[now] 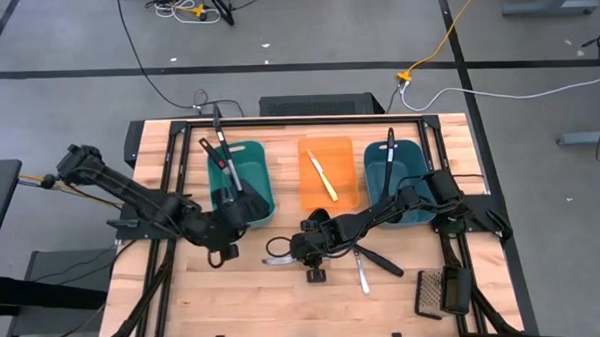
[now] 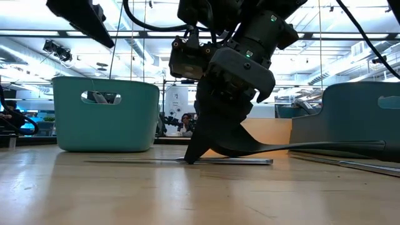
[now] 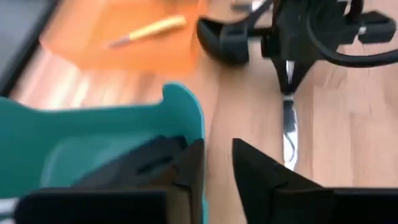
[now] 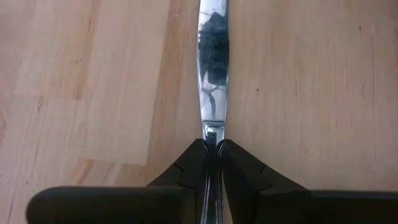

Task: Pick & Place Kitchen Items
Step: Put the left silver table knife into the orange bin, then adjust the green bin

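I see my right gripper [image 4: 211, 152] pinching the slim silver table knife [image 4: 212, 68] flat on the wooden table [image 1: 254, 290], blade running toward twelve o'clock from its fingertips; left gripper [image 3: 217, 165] spread by the teal plastic tub [image 3: 106, 134]

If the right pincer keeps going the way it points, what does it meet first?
Nothing close, I think. The right pincer, shut on the silver knife, faces bare table beyond the blade tip; the high view suggests open wood before the left arm, though depth is unclear.
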`<state>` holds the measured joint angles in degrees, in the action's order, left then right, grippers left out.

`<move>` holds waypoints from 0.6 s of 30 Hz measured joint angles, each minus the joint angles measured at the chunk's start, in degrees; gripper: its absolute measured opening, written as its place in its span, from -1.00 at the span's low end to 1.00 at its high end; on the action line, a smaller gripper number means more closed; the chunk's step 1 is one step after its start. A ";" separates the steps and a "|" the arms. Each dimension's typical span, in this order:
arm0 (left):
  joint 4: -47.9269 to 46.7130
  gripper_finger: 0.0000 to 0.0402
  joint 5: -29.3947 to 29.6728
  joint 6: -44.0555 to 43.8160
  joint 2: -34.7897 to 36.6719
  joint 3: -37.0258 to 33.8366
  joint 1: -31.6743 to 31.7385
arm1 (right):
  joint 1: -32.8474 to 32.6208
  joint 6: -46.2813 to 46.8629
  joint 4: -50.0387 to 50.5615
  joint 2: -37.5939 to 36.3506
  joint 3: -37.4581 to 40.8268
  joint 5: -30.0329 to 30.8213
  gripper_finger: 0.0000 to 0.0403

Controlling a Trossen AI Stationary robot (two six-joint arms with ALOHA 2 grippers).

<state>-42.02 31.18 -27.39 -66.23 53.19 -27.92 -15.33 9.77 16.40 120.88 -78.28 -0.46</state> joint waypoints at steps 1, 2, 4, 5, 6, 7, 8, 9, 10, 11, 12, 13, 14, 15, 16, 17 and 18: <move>-2.13 -0.48 -1.55 -1.26 -1.05 1.14 0.50 | 0.00 -0.02 -0.07 0.00 0.00 -0.03 -0.75; -4.39 -0.41 -3.02 -2.51 -2.11 1.74 1.11 | 0.00 -0.18 -0.27 0.00 0.03 0.01 -0.75; -6.77 -0.29 -7.05 -3.75 -4.75 2.35 2.43 | 0.00 -0.83 -0.32 0.00 0.04 -0.07 -0.74; -6.57 -0.22 -8.98 -3.72 -5.93 2.48 3.02 | 0.00 -1.07 -0.46 0.00 0.04 -0.17 -0.73; -6.64 -0.16 -10.02 -3.73 -6.88 2.49 3.56 | -0.02 -1.23 -0.69 0.00 0.04 -0.26 -0.71; -6.91 -0.10 -10.49 -3.74 -7.87 2.50 4.03 | -0.05 -1.24 -1.01 0.00 0.04 -0.50 -0.69; -6.93 -0.04 -10.73 -3.68 -8.93 2.56 4.54 | -0.07 -1.24 -1.19 0.00 0.04 -0.61 -0.66; -6.97 0.01 -10.65 -3.33 -10.04 2.58 5.11 | -0.08 -1.24 -1.34 0.00 0.04 -0.60 -0.62; -7.50 0.06 -10.03 -2.90 -11.03 2.58 5.70 | -0.09 -1.24 -1.66 0.00 0.04 -0.60 -0.59; -7.85 0.10 -8.94 -2.26 -11.80 2.58 6.22 | -0.09 -1.24 -1.72 0.00 0.04 -0.60 -0.55; -7.52 0.14 -7.85 -1.82 -12.51 2.58 6.71 | -0.09 -1.21 -1.74 0.00 0.04 -0.60 -0.52; -7.59 0.17 -7.33 -1.30 -12.79 2.58 7.07 | -0.09 -1.09 -1.86 0.00 0.04 -0.60 -0.48; -7.99 0.19 -7.13 -0.74 -12.81 2.56 7.36 | -0.09 -0.98 -2.06 0.00 0.04 -0.58 -0.45; -7.72 0.20 -7.02 -0.29 -12.66 2.55 7.62 | -0.09 -0.98 -2.25 0.00 0.04 -0.58 -0.43; -7.26 0.21 -6.98 -0.01 -12.60 2.60 7.91 | -0.09 -0.98 -2.33 0.00 0.04 -0.58 -0.40; -7.38 0.21 -6.86 0.36 -12.63 2.63 8.23 | -0.09 -0.98 -2.38 0.00 0.04 -0.60 -0.38; -7.96 0.21 -6.91 0.66 -12.66 2.62 8.62 | -0.09 -1.00 -2.45 0.00 0.04 -0.59 -0.36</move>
<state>-49.98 24.27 -26.73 -78.89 55.81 -19.30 -15.42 8.77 13.95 120.88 -78.24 -1.05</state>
